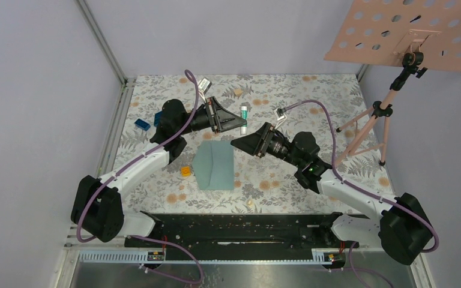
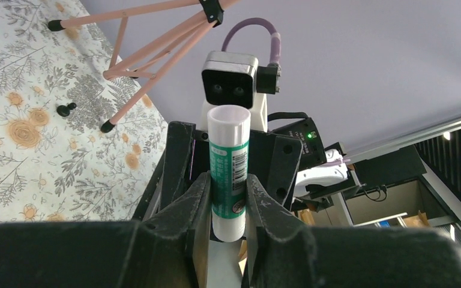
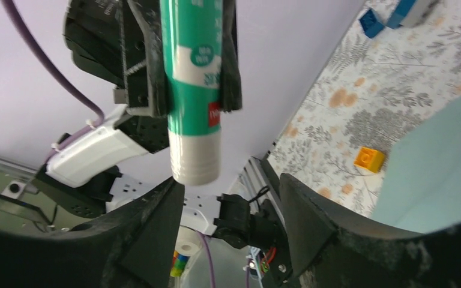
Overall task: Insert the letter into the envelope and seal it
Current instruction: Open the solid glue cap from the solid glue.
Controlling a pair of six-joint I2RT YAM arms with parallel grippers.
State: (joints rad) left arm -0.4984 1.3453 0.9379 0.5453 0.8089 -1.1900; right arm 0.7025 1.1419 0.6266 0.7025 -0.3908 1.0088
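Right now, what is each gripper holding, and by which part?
The left gripper clamps the glue stick around its green body; the right gripper stands open, holding nothing.

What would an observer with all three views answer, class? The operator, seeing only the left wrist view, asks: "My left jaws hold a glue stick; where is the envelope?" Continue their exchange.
Observer: The envelope lies flat on the middle of the table.
Operator: Does the right gripper hold the glue stick too?
Observer: No. Its jaws stand open, with the stick's white end at their mouth.
Operator: Anything beside the envelope?
Observer: A small orange block lies by its left edge.
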